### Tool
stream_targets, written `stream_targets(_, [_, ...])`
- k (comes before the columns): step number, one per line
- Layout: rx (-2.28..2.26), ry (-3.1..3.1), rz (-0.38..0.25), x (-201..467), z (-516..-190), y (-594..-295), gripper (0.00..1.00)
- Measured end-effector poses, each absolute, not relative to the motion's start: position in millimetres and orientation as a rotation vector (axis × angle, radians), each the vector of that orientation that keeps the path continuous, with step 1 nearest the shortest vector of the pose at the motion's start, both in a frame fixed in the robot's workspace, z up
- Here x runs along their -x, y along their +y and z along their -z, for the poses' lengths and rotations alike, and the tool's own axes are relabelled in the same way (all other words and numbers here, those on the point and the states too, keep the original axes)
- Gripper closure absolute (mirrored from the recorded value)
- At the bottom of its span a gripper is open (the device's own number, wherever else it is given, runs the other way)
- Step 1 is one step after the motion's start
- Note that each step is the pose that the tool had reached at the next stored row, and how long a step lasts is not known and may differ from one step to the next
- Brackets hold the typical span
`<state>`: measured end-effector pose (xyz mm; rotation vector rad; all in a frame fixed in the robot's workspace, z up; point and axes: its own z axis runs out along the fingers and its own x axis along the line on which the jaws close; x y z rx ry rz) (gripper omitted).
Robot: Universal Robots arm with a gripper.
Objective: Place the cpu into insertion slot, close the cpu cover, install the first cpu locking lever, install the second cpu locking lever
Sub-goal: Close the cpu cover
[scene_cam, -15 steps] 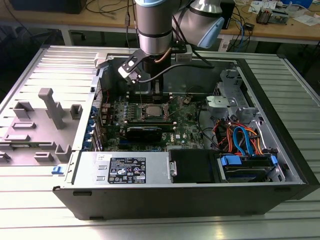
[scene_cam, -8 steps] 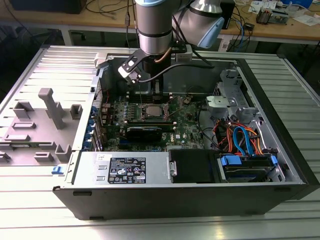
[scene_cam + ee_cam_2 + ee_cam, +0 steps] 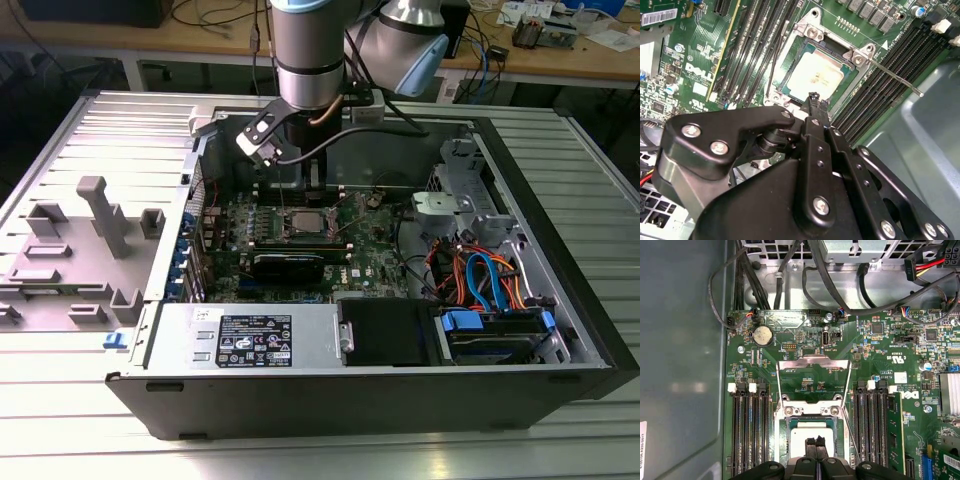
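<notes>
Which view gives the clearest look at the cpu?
The second wrist view: the cpu shows its grey top to the camera, almost unobstructed. In the first wrist view the gripper covers part of it. The exterior view shows it distant and small.

— What's catching your eye on the circuit board (image 3: 880,347)?
— It's glowing deep green, with white lettering. The cpu (image 3: 815,76) at its middle is showing a dull pale grey top.
— And the cpu cover (image 3: 812,362)?
— It's gleaming silvery on the board. The memory slots (image 3: 740,435) on the board are looking black with white clips, and the gripper (image 3: 814,98) above the board is showing matte black with silver screws.
</notes>
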<state>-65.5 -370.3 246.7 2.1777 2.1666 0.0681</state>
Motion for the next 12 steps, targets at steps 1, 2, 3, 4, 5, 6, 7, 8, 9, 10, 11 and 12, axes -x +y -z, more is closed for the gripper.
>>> stream_targets(1, [-2.179,2.168,-0.065,66,-249,-370,0.89])
stream_targets(2, [-2.180,2.169,-0.063,66,-252,-370,0.89])
stream_targets(3, [-2.182,2.171,-0.059,65,-256,-370,0.89])
stream_targets(4, [-2.184,2.173,-0.056,65,-256,-370,0.89])
stream_targets(5, [-2.190,2.179,-0.043,62,-256,-370,0.89])
stream_targets(6, [-2.193,2.182,-0.038,61,-256,-370,0.89])
stream_targets(7, [-2.193,2.182,-0.038,61,-256,-370,0.89])
stream_targets(8, [-2.193,2.182,-0.038,61,-256,-370,0.89])
stream_targets(9, [-2.193,2.182,-0.038,60,-256,-370,0.89])
stream_targets(10, [-2.193,2.182,-0.038,52,-256,-370,0.89])
stream_targets(11, [-2.193,2.182,-0.039,49,-255,-370,0.89])
stream_targets(12, [-2.193,2.182,-0.038,46,-255,-370,0.89])
